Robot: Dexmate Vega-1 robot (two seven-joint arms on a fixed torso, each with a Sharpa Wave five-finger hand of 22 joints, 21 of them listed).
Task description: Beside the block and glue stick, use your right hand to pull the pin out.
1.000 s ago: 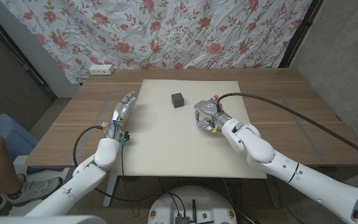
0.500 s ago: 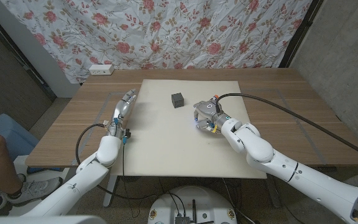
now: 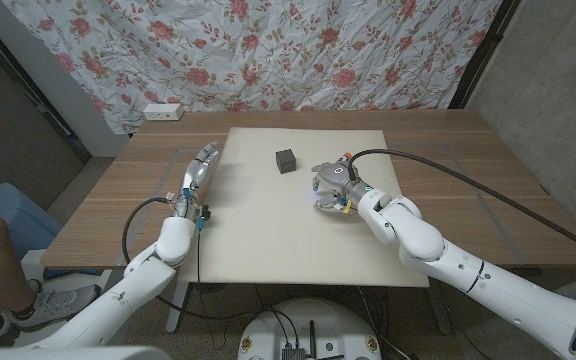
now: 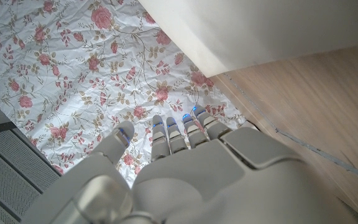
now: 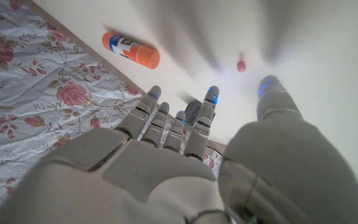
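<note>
Small pink-headed pin (image 5: 241, 65) stuck in the cream foam mat (image 3: 268, 230), toward its right edge, near the orange-capped glue stick (image 5: 130, 50) and small dark cube block (image 3: 287, 161). Right hand (image 3: 330, 185) poised above, fingers spread, holding nothing. Light, tiny, slippery; best pinched at the round head, pulled straight.

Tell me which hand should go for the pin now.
Right. The right hand hovers open over the mat, the pin just beyond its fingertips. The left hand waits at the mat's left edge.
</note>
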